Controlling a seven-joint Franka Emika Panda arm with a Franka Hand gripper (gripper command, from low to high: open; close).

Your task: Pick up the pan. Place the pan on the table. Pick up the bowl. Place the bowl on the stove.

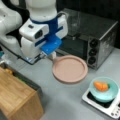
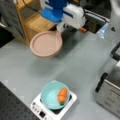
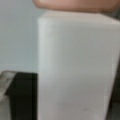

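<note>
Table (image 1: 62,100): broad grey top, carrying everything in both front views.

Toaster oven (image 1: 100,42): silver, standing at a front view's upper right, not involved.

Wooden box (image 1: 17,100): light wood, at a front view's lower left, untouched.

Gripper (image 1: 52,55): blue-bodied, positioned at the pan's handle (image 3: 75,67). A white finger fills the wrist view, close against the camera. Judged closed on the handle; a white finger shows beneath the blue body.

Pan (image 1: 70,68): pinkish-brown, empty, beside the toaster oven and well apart from the stove. A shadow lies under it in a front view (image 2: 46,43), so it appears held just above the tabletop or only now meeting it; which, I cannot tell.

Stove (image 2: 40,111): small, white, at a front view's bottom.

Bowl (image 2: 53,95): teal, seated on the stove's burner, with an orange item (image 2: 62,95) inside.

Progress: pan lifted and off the stove; its placing is not confirmed. The bowl already sits on the stove.
</note>
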